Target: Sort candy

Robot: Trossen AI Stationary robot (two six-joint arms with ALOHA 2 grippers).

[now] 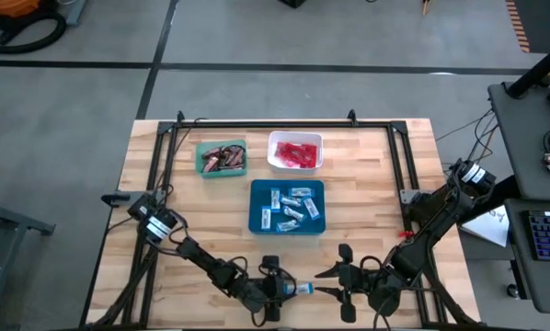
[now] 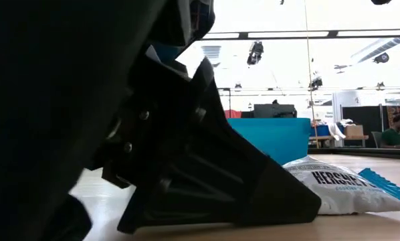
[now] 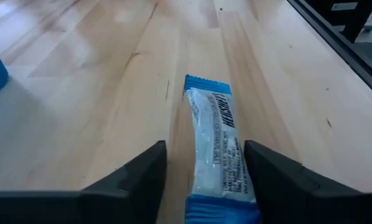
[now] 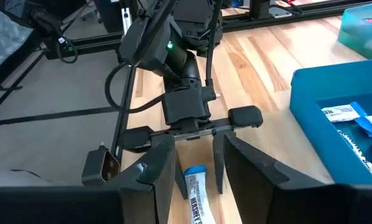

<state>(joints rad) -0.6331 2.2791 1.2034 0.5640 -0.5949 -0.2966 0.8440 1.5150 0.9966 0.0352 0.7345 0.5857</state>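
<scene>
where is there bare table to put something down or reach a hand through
Bare wood lies left of the green tray, right of the white tray and blue tray out to the frame rail, and between the blue tray and the arms. Crowded: the near edge, where both end effectors flank the blue-and-white bar.

Blue-and-white bar (image 3: 216, 149) cut off below.

One bar (image 1: 303, 289) is flanked by the left hand (image 1: 288, 289) on the worktop (image 1: 367, 175), before the trays (image 1: 287, 206).
</scene>
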